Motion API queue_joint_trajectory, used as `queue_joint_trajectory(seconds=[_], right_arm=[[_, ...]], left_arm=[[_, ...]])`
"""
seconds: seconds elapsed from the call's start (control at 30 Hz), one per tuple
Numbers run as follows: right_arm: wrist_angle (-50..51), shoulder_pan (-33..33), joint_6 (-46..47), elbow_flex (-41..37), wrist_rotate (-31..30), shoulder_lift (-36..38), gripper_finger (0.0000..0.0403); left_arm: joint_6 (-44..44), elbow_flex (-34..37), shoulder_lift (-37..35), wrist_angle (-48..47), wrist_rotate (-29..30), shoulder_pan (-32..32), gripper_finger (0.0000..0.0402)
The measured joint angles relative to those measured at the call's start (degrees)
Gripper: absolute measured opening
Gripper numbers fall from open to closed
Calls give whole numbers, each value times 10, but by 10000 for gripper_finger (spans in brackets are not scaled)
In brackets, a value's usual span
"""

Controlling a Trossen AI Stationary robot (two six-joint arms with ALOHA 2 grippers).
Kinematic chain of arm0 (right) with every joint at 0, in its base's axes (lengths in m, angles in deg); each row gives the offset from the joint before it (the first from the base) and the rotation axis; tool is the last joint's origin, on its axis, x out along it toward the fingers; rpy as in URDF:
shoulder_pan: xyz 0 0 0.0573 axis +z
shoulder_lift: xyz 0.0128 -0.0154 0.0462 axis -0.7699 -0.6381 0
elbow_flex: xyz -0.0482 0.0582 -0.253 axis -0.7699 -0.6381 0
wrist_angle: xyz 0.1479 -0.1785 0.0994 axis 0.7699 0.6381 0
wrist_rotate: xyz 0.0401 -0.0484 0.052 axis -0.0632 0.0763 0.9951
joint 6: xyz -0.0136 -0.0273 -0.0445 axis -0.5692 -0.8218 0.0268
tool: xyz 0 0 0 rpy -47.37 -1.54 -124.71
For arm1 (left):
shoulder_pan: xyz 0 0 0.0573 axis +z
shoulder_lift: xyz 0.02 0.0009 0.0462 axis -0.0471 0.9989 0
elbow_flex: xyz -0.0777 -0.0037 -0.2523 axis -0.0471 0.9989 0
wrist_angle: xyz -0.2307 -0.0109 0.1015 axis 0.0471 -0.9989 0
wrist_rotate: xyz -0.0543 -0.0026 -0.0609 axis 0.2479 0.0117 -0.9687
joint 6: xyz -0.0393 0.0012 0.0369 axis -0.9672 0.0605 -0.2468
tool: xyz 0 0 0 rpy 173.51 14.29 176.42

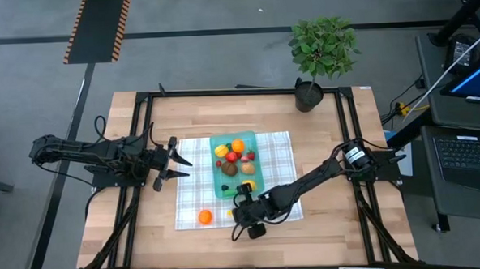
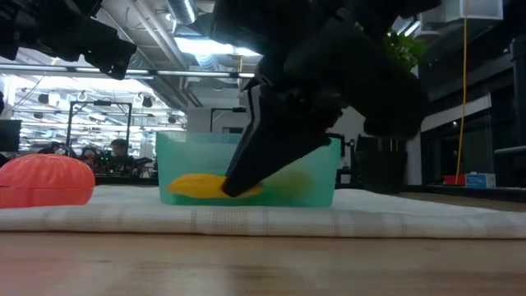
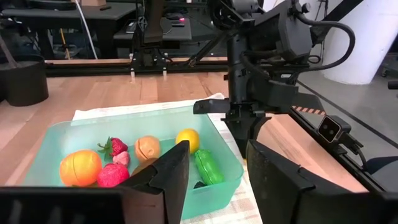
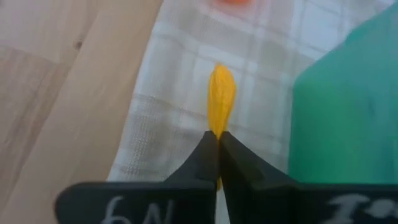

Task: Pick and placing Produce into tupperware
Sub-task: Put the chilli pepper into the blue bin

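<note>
The teal tupperware stands on a white-and-grey checked cloth and holds several pieces of produce: orange, red, yellow, brown and green. My right gripper is at the tupperware's near end, shut on a small long yellow piece of produce. A round orange piece lies on the cloth near its front edge. My left gripper waits open at the cloth's left edge, pointing at the tupperware. My right gripper pinches one end of the yellow piece between its two fingertips. The fingers slant down from the table's right side and lie in line with the piece, which sticks out ahead of them. In the low view the piece looks just clear of the cloth.
A potted plant stands at the table's far right. Bare wood lies around the cloth on all sides, inside a black frame that runs along the table's edges.
</note>
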Motion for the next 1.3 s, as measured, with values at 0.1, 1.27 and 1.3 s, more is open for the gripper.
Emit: queue_joint_trajectory(seconds=[0.1,1.27,1.3], right_arm=[[36,-3,29,13,0,0,7],[-188,-13,-6,-230,-37,272,6],[-209,-15,-7,-252,-37,288,6]], left_arm=[[0,0,0,0,0,0,148],[-9,0,0,-4,0,0,147],[-9,0,0,-4,0,0,149]])
